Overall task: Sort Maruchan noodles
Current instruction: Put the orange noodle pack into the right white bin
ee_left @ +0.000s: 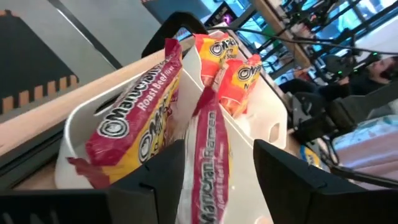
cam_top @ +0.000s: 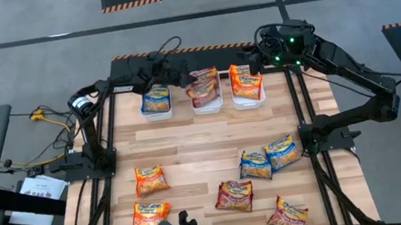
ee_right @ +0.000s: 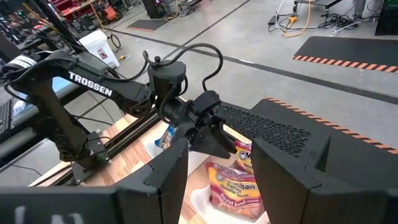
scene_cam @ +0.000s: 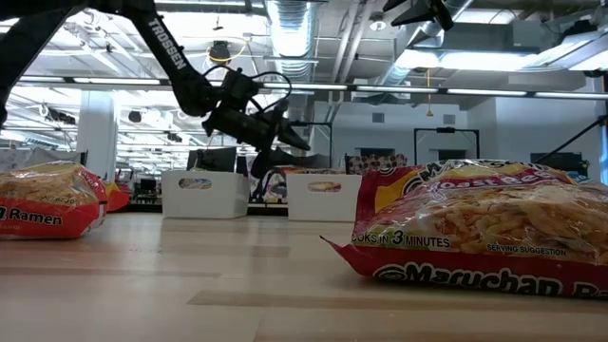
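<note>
High view: the left hand (cam_top: 185, 75) hovers at the upper middle of the frame over the middle bin (cam_top: 206, 101), its fingers hard to make out from above. The right hand (cam_top: 263, 47) waits at upper right, past the right bin (cam_top: 248, 99). The left bin (cam_top: 157, 110) holds a blue packet (cam_top: 157, 99). Six loose Maruchan noodles (cam_top: 235, 196) lie across the lower half of the surface (cam_top: 203, 138), with an open strip between them and the bins.

Low view: a maroon packet (scene_cam: 480, 228) fills the right foreground, cut off by the frame edge.

Left wrist view: the left fingers (ee_left: 149, 180) stand apart, a maroon packet (ee_left: 206, 158) upright between them in the bin.

Right wrist view: the right fingers (ee_right: 168, 180) are spread, nothing between them.
</note>
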